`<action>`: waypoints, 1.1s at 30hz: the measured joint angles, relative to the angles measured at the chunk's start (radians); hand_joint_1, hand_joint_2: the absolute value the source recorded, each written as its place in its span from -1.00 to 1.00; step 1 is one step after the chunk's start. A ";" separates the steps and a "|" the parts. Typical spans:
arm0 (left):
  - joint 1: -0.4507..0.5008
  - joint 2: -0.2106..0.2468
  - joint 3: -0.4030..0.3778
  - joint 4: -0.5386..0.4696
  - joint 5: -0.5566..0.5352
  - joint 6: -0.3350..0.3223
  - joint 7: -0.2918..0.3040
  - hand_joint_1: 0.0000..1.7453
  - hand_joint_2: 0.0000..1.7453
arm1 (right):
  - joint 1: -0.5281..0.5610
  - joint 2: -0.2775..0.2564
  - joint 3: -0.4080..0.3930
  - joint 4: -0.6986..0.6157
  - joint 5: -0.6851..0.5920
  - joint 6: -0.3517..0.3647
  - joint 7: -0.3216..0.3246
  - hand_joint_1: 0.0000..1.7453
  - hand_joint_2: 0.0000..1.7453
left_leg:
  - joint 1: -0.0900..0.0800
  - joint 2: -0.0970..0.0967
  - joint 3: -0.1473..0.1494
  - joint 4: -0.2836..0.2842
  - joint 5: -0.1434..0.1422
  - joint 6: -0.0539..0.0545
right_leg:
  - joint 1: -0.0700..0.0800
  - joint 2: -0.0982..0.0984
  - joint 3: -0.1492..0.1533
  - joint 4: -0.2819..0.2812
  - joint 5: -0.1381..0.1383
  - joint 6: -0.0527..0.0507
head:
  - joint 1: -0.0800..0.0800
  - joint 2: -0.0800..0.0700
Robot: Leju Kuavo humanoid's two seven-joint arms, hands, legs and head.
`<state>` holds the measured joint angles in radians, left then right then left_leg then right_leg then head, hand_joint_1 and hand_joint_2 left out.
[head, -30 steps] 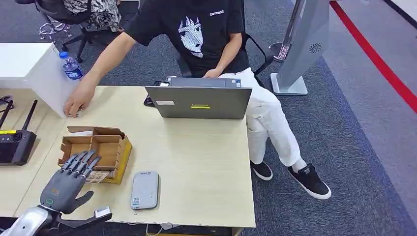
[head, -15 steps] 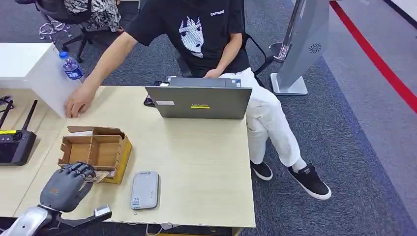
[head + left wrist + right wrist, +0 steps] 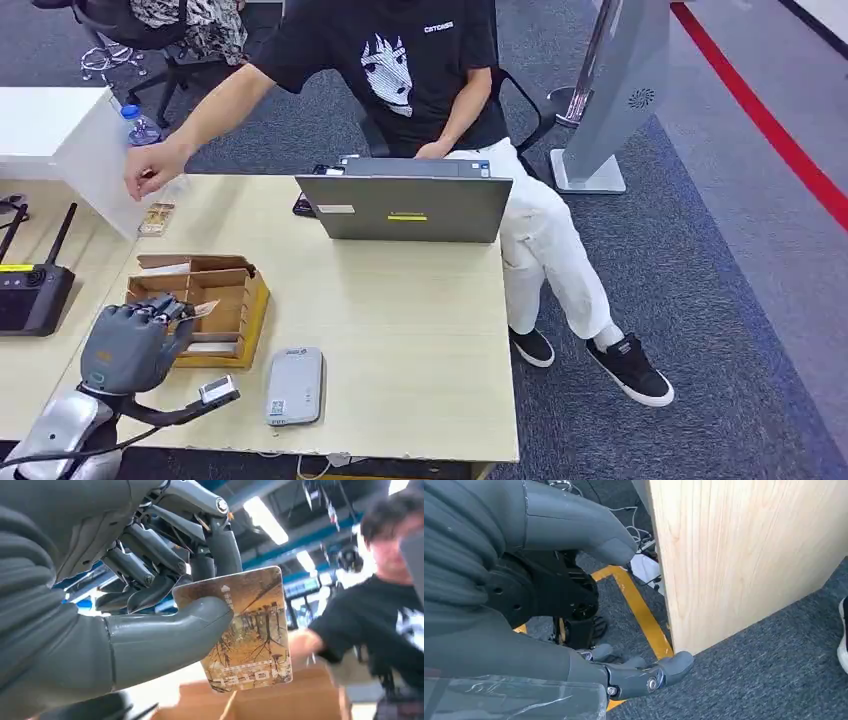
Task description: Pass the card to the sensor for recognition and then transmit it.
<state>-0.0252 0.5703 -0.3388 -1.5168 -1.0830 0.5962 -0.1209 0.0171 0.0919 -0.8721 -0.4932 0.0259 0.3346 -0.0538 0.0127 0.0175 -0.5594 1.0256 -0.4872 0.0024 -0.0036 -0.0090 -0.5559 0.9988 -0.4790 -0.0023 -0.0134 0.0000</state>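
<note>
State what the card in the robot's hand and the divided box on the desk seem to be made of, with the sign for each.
Card: probably glossy plastic, stiff and flat, with rounded corners and a printed picture.
Divided box: corrugated cardboard, matt brown, with thin folded partition walls.

A pale wooden desk (image 3: 420, 330) stands on grey-blue carpet (image 3: 720, 300) crossed by a red stripe (image 3: 770, 120) (upper right corner). Behind it, an office chair (image 3: 520, 100); ceiling strip lights (image 3: 267, 522) glow overhead.
</note>
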 joint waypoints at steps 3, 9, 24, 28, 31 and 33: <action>-0.046 -0.003 0.000 -0.036 0.006 -0.012 -0.004 1.00 1.00 | -0.005 0.002 0.000 0.000 0.000 -0.005 0.000 -1.00 1.00 | 0.000 0.000 0.000 0.000 0.000 0.000 | 0.000 0.000 0.000 0.000 0.000 0.000 | 0.000 0.000; -0.104 -0.002 0.000 -0.072 0.009 -0.026 -0.006 1.00 1.00 | -0.010 0.002 0.000 0.000 0.002 -0.007 0.000 -1.00 1.00 | 0.000 0.000 -0.001 0.000 0.001 0.000 | 0.000 0.000 -0.001 0.000 0.001 -0.001 | 0.000 0.000; -0.275 -0.002 -0.003 -0.070 0.005 -0.089 0.011 1.00 1.00 | -0.035 0.002 0.000 0.015 0.017 -0.016 -0.006 -1.00 1.00 | 0.000 0.000 -0.002 0.000 0.003 -0.001 | 0.000 0.000 -0.002 0.000 0.003 -0.001 | 0.000 0.000; -0.277 -0.003 -0.004 -0.067 0.005 -0.089 0.011 1.00 1.00 | -0.036 0.002 0.000 0.020 0.017 -0.017 -0.007 -1.00 1.00 | 0.000 0.000 -0.002 0.000 0.003 -0.001 | 0.000 0.000 -0.003 0.000 0.003 -0.001 | 0.000 0.000; -0.277 -0.003 -0.004 -0.063 0.004 -0.089 0.011 -0.98 1.00 | -0.036 0.002 0.000 0.023 0.017 -0.018 -0.007 -1.00 1.00 | 0.000 0.000 -0.002 0.000 0.003 -0.001 | 0.000 0.000 -0.003 0.000 0.003 -0.001 | 0.000 0.000; -0.276 -0.003 -0.006 -0.060 0.005 -0.087 0.011 -1.00 1.00 | -0.036 0.002 0.000 0.024 0.017 -0.021 -0.008 -1.00 1.00 | 0.000 0.000 -0.002 0.000 0.003 -0.001 | 0.000 0.000 -0.003 0.000 0.003 -0.001 | 0.000 0.000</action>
<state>-0.3017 0.5673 -0.3452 -1.5767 -1.0781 0.5096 -0.1099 -0.0193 0.0938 -0.8724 -0.4688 0.0431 0.3140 -0.0622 0.0128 0.0175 -0.5619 1.0257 -0.4843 0.0017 -0.0035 -0.0092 -0.5584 0.9990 -0.4759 -0.0033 -0.0130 0.0000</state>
